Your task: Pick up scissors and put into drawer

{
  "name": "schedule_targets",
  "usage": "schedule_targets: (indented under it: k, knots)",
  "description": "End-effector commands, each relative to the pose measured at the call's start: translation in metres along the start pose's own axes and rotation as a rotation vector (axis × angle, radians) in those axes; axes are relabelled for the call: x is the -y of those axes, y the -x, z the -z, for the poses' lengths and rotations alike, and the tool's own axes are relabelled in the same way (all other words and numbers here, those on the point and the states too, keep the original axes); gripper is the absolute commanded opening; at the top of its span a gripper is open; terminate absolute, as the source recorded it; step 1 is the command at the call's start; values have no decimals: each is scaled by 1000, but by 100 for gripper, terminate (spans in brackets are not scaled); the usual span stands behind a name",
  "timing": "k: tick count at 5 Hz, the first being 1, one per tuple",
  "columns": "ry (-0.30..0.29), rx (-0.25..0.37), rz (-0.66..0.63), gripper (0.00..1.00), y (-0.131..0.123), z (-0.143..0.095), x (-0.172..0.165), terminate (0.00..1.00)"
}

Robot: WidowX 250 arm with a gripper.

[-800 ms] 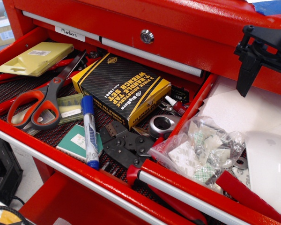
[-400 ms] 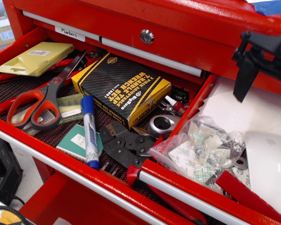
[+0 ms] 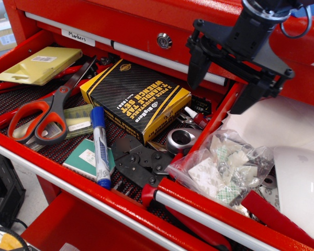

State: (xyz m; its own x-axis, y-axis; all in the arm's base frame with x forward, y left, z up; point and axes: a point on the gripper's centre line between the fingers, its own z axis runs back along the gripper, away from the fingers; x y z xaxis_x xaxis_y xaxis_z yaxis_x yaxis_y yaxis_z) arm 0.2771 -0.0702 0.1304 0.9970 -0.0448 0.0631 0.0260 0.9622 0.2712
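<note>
While the gripper (image 3: pixel 223 86) hangs up at about one o'clock with its two black fingers spread wide and nothing between them, the scissors (image 3: pixel 47 112) lie well apart from it, down at nine o'clock inside the open red drawer (image 3: pixel 52 166). Their orange-red and grey loops point toward the drawer's front rail and the dark blades run up toward one o'clock, tips ending near the corner of the black-and-yellow box (image 3: pixel 136 98). They rest flat across a clear plastic case (image 3: pixel 76 120), which lifts the handles a little off the mesh liner; I would guess that makes the loops the easier part to catch.

The box sits at the middle of the drawer, tilted on whatever lies beneath it. A blue marker (image 3: pixel 100 147) lies at seven o'clock from it, just beside the scissors' handles, and a yellow packet (image 3: pixel 37 65) sits at ten o'clock by the back wall. A bag of small parts (image 3: pixel 225 167) slumps at five o'clock over the divider.

By my reckoning the scissors already lie in the drawer, yet nothing is gripped. The open fingers look readied for a grasp, and the arm would need to cross leftward over the box to reach them.
</note>
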Motion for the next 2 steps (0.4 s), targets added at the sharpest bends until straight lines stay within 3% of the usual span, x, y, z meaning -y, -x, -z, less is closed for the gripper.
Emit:
schedule_targets:
  k: [1, 2]
  knots:
    - [-9, 1, -23, 100, 10, 16, -71, 0]
    - [-44, 72, -53, 100, 23, 39, -102, 0]
